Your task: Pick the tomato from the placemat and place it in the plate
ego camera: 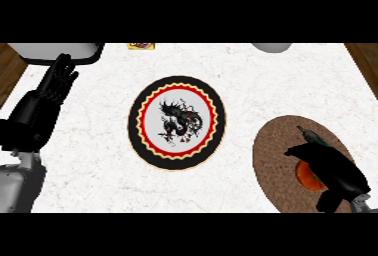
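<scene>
An orange-red tomato (305,177) lies on the brown oval placemat (275,150) at the right of the white counter. My right hand (330,169) is low over it and hides part of it. The fingers reach left over the far side of the tomato and the thumb points toward the near edge of the mat, so the hand is open. The round plate (177,122), black-rimmed with a red ring and a dragon picture, lies in the middle of the counter, left of the mat, and holds nothing. My left hand (46,102) rests open at the left edge, fingers up.
A grey block (55,51) stands at the far left corner, just behind my left hand. A pale rounded object (270,47) and a small yellow-red item (141,46) sit along the far edge. Wooden floor (365,55) shows past both far corners of the counter.
</scene>
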Action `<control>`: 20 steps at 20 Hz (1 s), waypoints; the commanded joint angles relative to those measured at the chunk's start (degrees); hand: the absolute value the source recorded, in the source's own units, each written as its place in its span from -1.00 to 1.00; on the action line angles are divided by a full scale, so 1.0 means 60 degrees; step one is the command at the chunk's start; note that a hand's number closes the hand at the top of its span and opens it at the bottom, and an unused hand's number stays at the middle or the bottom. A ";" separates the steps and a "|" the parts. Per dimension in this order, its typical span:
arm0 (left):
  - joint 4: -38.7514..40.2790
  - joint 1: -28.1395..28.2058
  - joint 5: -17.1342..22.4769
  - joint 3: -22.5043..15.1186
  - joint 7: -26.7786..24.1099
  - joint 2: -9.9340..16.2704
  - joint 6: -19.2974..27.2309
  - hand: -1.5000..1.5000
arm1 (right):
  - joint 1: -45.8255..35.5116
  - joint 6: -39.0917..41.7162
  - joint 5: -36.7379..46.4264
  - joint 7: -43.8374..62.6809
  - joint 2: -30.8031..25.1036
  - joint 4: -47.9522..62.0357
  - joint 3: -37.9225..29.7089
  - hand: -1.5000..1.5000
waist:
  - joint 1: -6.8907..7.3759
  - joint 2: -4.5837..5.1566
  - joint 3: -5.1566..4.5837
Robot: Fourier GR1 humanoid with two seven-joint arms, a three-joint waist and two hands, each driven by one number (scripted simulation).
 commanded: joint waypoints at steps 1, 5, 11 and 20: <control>-0.0215 -0.0019 0.0044 0.0086 0.0250 -0.0059 0.0016 0.00 | -0.0459 -0.1506 0.0016 -0.0820 0.0395 0.0540 -0.0383 1.00 | 0.0051 0.0015 0.0048; 0.0311 -0.0152 0.0265 0.0539 -0.0044 0.0211 -0.0407 0.00 | 0.0020 -0.2651 0.0182 -0.1279 0.0431 0.0141 -0.0645 1.00 | -0.0030 0.0007 0.0042; 0.0123 0.0373 -0.0082 0.0578 -0.0097 0.0104 0.0070 0.00 | 0.2049 -0.2584 0.0677 0.2944 0.1419 -0.0556 -0.2036 1.00 | -0.0790 -0.0149 0.0000; -0.0311 0.0606 -0.0043 0.0549 -0.0025 0.0100 -0.0001 0.00 | 0.5119 -0.3078 0.2349 0.6786 0.4251 -0.4879 -0.0833 1.00 | -0.0528 -0.0124 -0.0019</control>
